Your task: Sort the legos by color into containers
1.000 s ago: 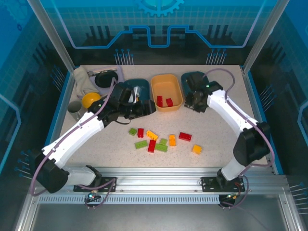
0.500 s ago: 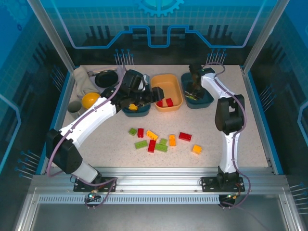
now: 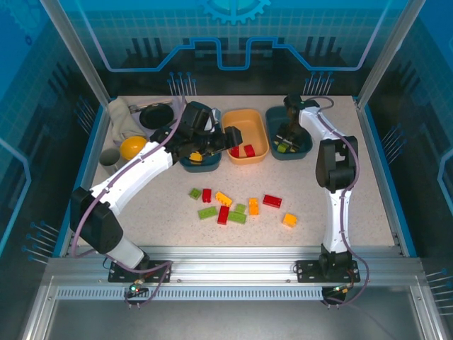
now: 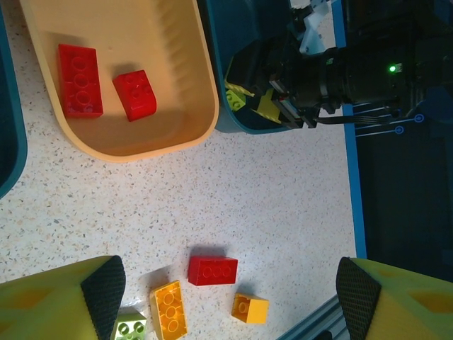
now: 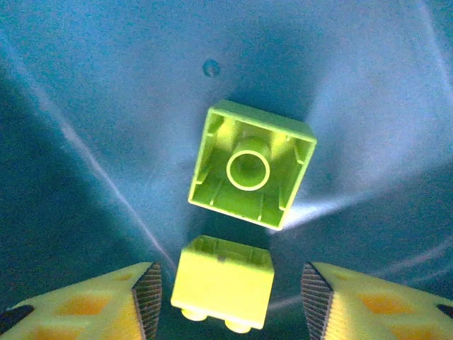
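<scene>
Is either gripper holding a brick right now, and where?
No. The right gripper stands open, clear of the green brick between its jaws; left gripper open, empty.

Trays (image 3: pixel 271 142): three. Loose bricks (image 3: pixel 272 200) on table (image 3: pixel 304 188): ten. Red bricks (image 4: pixel 80 79) in orange tray (image 3: pixel 244 111): two.

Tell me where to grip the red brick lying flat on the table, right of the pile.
Grip its two long sides, coming down from above. The red brick lies flat, studs up, with both long sides free; an orange brick sits near its left end.
</scene>
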`<act>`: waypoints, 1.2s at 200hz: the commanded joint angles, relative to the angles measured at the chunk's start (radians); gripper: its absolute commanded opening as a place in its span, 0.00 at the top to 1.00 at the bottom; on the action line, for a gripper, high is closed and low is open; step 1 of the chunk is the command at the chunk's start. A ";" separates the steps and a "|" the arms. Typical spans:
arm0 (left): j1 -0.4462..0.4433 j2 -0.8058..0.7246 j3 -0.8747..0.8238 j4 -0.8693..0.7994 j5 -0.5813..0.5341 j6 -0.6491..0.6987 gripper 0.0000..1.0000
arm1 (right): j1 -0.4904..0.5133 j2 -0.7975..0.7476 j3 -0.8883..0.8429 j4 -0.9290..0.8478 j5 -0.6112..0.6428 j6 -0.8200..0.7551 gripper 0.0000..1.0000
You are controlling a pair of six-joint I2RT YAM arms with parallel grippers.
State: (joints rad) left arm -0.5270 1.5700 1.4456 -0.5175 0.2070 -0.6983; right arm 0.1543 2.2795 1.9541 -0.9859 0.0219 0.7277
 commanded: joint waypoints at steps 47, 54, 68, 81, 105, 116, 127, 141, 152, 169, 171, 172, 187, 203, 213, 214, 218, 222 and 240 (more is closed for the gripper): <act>0.006 -0.005 0.001 -0.029 0.007 -0.002 0.18 | 0.054 -0.184 0.067 -0.049 0.060 -0.028 0.41; 0.006 -0.011 -0.009 -0.032 0.008 -0.001 0.18 | 0.062 -0.212 0.063 -0.052 0.077 -0.028 0.41; 0.006 -0.022 -0.023 -0.046 0.008 0.000 0.18 | 0.084 -0.278 0.041 -0.049 0.108 -0.028 0.41; 0.005 -0.029 -0.036 -0.070 0.008 0.007 0.18 | 0.111 -0.353 -0.004 -0.034 0.140 -0.032 0.41; 0.004 -0.033 -0.056 -0.146 0.006 0.027 0.18 | 0.178 -0.499 -0.120 0.002 0.192 -0.053 0.39; 0.004 -0.023 -0.067 -0.196 0.002 0.024 0.18 | 0.216 -0.563 -0.190 0.024 0.206 -0.065 0.38; 0.004 -0.010 -0.084 -0.236 -0.001 0.001 0.19 | 0.257 -0.629 -0.265 0.039 0.215 -0.074 0.37; 0.002 -0.002 -0.128 -0.253 0.006 -0.057 0.20 | 0.315 -0.712 -0.386 0.092 0.178 -0.099 0.37; -0.006 0.005 -0.162 -0.253 0.015 -0.113 0.21 | 0.354 -0.784 -0.505 0.184 0.068 -0.145 0.36; -0.032 0.023 -0.204 -0.229 0.035 -0.194 0.22 | 0.431 -0.885 -0.689 0.332 -0.100 -0.229 0.36; -0.036 0.027 -0.206 -0.224 0.039 -0.203 0.22 | 0.443 -0.896 -0.704 0.347 -0.110 -0.237 0.36; -0.037 0.029 -0.209 -0.221 0.041 -0.209 0.22 | 0.449 -0.902 -0.711 0.354 -0.115 -0.244 0.36; -0.066 0.064 -0.220 -0.215 0.064 -0.267 0.23 | 0.541 -0.983 -0.849 0.447 -0.139 -0.314 0.34; -0.091 0.101 -0.228 -0.224 0.067 -0.332 0.25 | 0.613 -1.039 -0.955 0.505 -0.135 -0.344 0.34; -0.098 0.116 -0.244 -0.214 0.070 -0.376 0.25 | 0.637 -1.064 -0.995 0.516 -0.128 -0.340 0.34; -0.099 0.117 -0.246 -0.212 0.070 -0.379 0.25 | 0.639 -1.065 -0.998 0.516 -0.128 -0.339 0.34; -0.101 0.122 -0.253 -0.202 0.073 -0.396 0.25 | 0.643 -1.075 -1.008 0.517 -0.126 -0.333 0.34; -0.102 0.127 -0.261 -0.192 0.075 -0.412 0.25 | 0.645 -1.083 -1.016 0.516 -0.126 -0.328 0.34; -0.103 0.151 -0.286 -0.156 0.073 -0.477 0.26 | 0.649 -1.108 -1.035 0.500 -0.119 -0.311 0.34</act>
State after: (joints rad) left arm -0.6277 1.6905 1.1938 -0.7010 0.2535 -1.0283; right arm 0.7952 1.2236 0.9405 -0.5613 -0.0837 0.4381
